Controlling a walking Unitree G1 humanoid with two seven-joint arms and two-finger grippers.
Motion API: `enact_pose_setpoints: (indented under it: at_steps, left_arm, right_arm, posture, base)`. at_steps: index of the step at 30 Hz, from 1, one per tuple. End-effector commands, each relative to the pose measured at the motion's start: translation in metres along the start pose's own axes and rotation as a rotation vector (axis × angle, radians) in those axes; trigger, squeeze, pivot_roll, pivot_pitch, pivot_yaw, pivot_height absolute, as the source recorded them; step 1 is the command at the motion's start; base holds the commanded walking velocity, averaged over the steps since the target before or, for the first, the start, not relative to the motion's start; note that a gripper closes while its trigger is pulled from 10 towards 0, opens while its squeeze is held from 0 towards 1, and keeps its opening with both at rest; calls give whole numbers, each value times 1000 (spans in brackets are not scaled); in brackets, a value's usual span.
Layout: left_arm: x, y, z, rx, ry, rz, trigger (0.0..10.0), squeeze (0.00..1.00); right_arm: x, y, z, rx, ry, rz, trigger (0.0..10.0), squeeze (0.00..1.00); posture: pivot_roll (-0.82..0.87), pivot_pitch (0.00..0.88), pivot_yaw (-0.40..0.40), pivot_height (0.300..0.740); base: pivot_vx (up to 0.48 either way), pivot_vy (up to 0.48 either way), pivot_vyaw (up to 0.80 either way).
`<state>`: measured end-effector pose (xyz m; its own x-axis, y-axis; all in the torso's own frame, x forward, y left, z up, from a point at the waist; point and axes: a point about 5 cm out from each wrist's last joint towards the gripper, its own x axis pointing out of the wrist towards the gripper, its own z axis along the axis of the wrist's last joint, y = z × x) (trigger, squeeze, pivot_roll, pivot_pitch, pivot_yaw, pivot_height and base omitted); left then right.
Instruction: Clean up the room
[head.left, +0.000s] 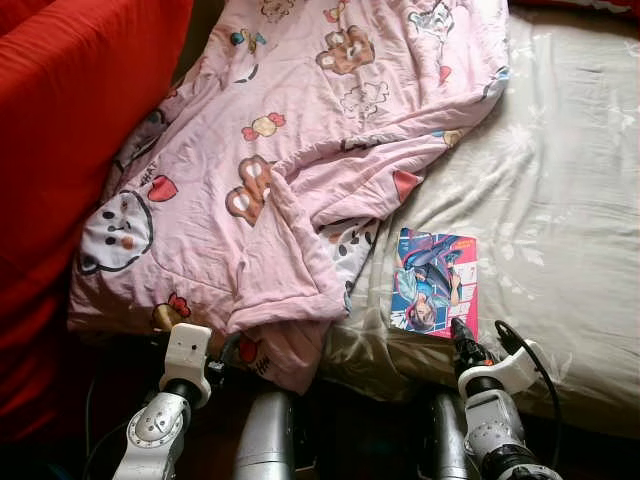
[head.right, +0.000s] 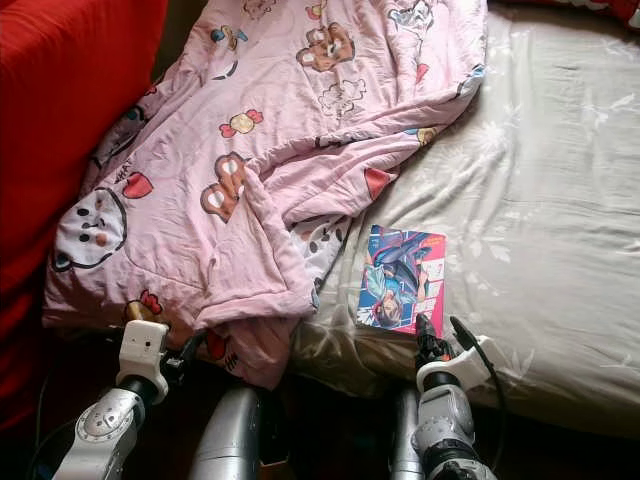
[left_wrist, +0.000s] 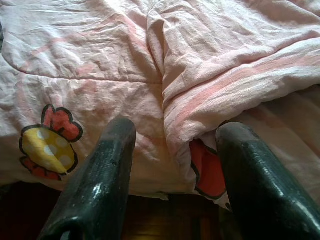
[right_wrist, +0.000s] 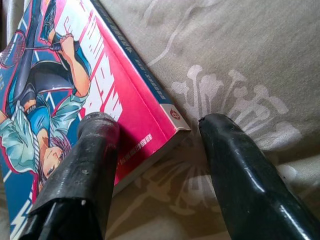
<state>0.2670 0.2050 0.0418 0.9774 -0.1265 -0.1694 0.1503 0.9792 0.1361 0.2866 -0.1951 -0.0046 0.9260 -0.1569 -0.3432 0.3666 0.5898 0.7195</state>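
my right jaws (right_wrist: 155, 145) are apart, straddling the near corner of the comic book (head.left: 434, 281) on the bed (head.left: 570, 200). flat book on soft sheet, so closing could just shove it away. left jaws (left_wrist: 172, 165) apart at the pink blanket (head.left: 300, 150).

Red sofa (head.left: 70, 120) at the left, dark floor (head.left: 60, 440) below the bed's edge
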Motion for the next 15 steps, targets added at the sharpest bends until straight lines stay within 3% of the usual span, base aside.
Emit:
enact_pose_setpoints:
  at_steps: [1, 8, 9, 11, 12, 15]
  left_arm:
    - [-5, 7, -6, 17, 38, 20, 10000, 0]
    - [-3, 8, -5, 21, 37, 28, 10000, 0]
    - [-3, 8, -5, 22, 37, 28, 10000, 0]
    - [-2, 8, -4, 23, 35, 30, 10000, 0]
    - [-2, 8, -4, 23, 35, 31, 10000, 0]
    - [-1, 8, -3, 26, 33, 32, 10000, 0]
  right_arm:
    - [-9, -10, -20, 63, 79, -39, 10000, 0]
    - [-5, -5, -14, 77, 70, -17, 10000, 0]
    - [-4, -5, -14, 77, 70, -17, 8078, 0]
    - [-3, -3, -14, 78, 71, -13, 471, 0]
    - [-3, -3, -14, 77, 72, -12, 0, 0]
    - [-4, -1, -17, 77, 81, -5, 0, 0]
  posture:
    - [154, 251, 167, 602]
    - [163, 249, 165, 602]
    - [164, 248, 164, 602]
    - [165, 247, 164, 602]
    - [166, 244, 162, 602]
    - [166, 244, 162, 602]
  base:
    - [0, 0, 0]
    - [0, 0, 0]
    - [0, 0, 0]
    - [0, 0, 0]
    - [0, 0, 0]
    - [0, 0, 0]
